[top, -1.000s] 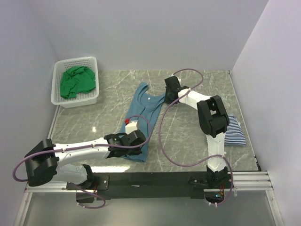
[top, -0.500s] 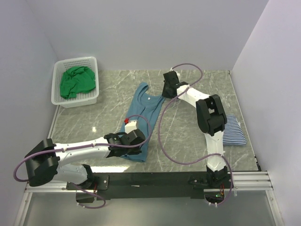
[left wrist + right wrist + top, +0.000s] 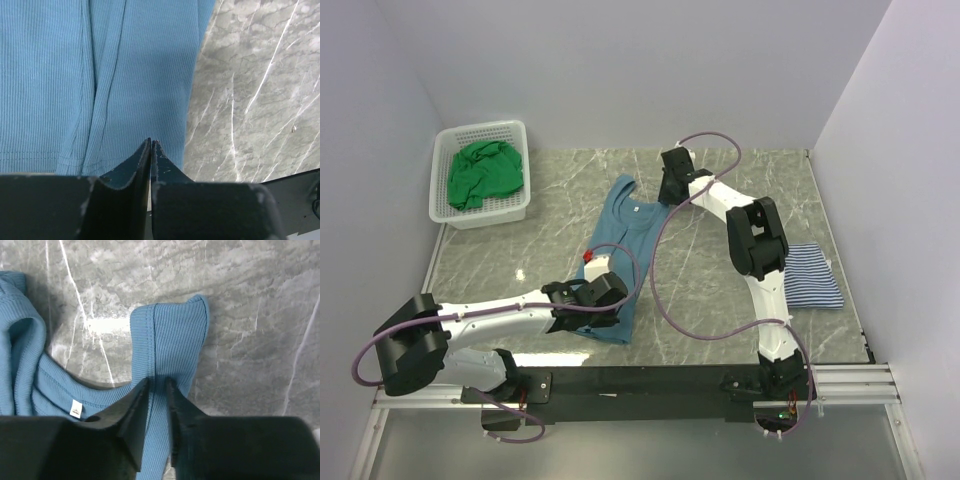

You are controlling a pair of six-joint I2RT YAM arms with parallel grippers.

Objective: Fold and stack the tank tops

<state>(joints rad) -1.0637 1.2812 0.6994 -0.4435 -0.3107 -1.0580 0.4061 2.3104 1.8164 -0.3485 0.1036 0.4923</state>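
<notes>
A teal-blue tank top (image 3: 625, 240) lies spread lengthwise in the middle of the table. My left gripper (image 3: 610, 303) is at its near hem; in the left wrist view the jaws (image 3: 151, 141) are shut, held above the ribbed teal cloth (image 3: 125, 75), which lies flat under the tips. My right gripper (image 3: 667, 192) is at the far shoulder strap; its jaws (image 3: 157, 381) stand narrowly open astride the strap (image 3: 172, 335), which lies flat on the marble. The striped tank top (image 3: 815, 275) lies folded at the right. The green tank top (image 3: 480, 172) sits crumpled in the basket.
A white lattice basket (image 3: 485, 212) stands at the far left corner. Purple cables (image 3: 665, 300) loop over the table from both arms. The right arm's links (image 3: 755, 240) reach across beside the striped top. Walls close the table in on three sides.
The right gripper has slid toward the far left, and its jaws have parted slightly. The left gripper has hardly moved and stays closed above the hem.
</notes>
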